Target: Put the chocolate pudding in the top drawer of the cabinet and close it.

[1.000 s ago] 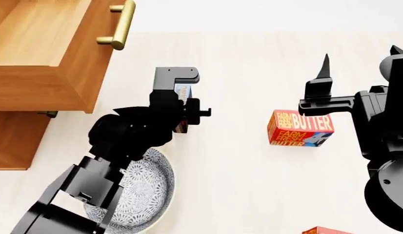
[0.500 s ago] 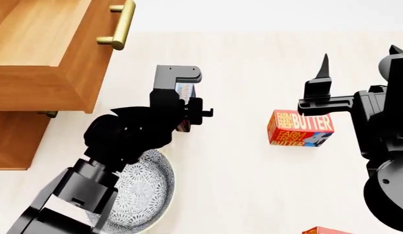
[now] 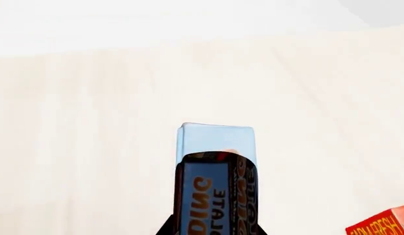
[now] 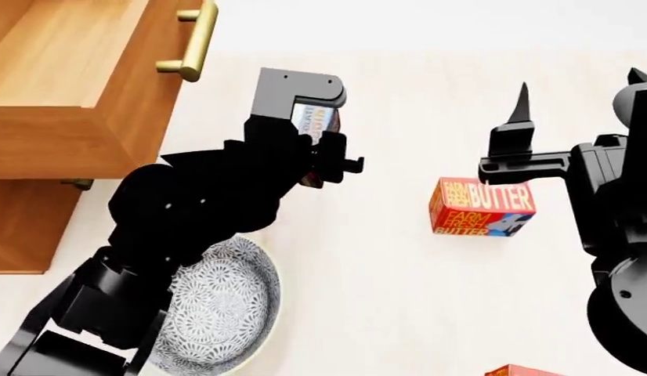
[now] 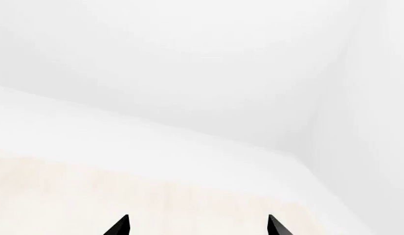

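Top drawer [image 4: 67,86] juts open at far left; pudding [image 4: 315,121] sits in the left hand [image 4: 321,129] just right of it, butter box [image 4: 482,207] further right, bowl [image 4: 224,309] nearest.

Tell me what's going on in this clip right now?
The left gripper is shut on the chocolate pudding, holding it above the floor beside the cabinet. The top drawer is pulled open and the pudding is not in it yet. The right gripper hangs open, holding nothing, near a butter box.
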